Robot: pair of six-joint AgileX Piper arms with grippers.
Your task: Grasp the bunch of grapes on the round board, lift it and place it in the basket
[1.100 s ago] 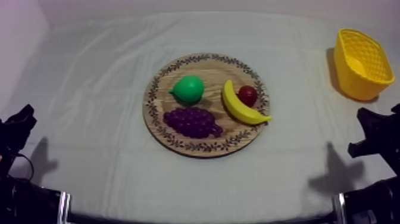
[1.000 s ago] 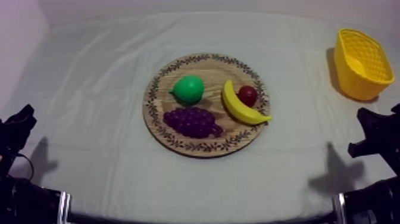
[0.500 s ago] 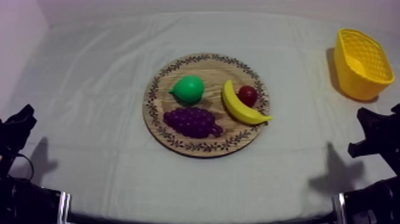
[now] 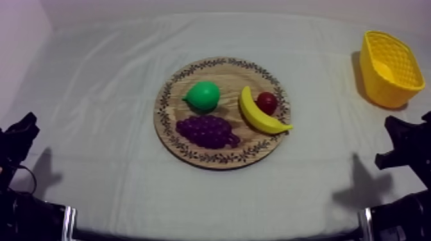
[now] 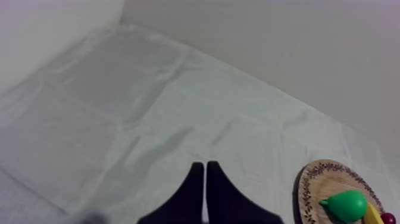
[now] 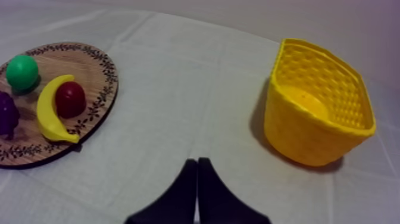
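**Grapes on the board; both grippers closed on nothing**

We find the bunch of grapes (image 4: pixel 206 131) lying on the round wooden board (image 4: pixel 226 80), on its near part and toward the left side. The pear (image 4: pixel 204 96) sits just behind the grapes. The banana (image 4: pixel 260 112) lies to their right, with the small red fruit (image 4: pixel 267 102) just beside its inner curve. The board rests at the middle of the grey-white cloth (image 4: pixel 96 96).

The yellow basket (image 4: pixel 378 90) stands at the far right of the table with its opening upward. It is well apart from the board.

The left gripper (image 5: pixel 204 167) has its fingers pressed together in a narrow wedge and grasps nothing. It hangs over bare cloth, with the board and the pear off to one side. From above, the left arm (image 4: pixel 16 141) sits low at the table's left edge.

The right gripper (image 6: pixel 197 162) is likewise clenched with nothing between its fingers. It is above the cloth between the board and the basket, and touches neither. From above, the right arm (image 4: pixel 407 144) sits low at the right edge.

From the right wrist, the banana, the small red fruit and the pear are plain on the board. A purple shape at the board's far side is probably the grapes.
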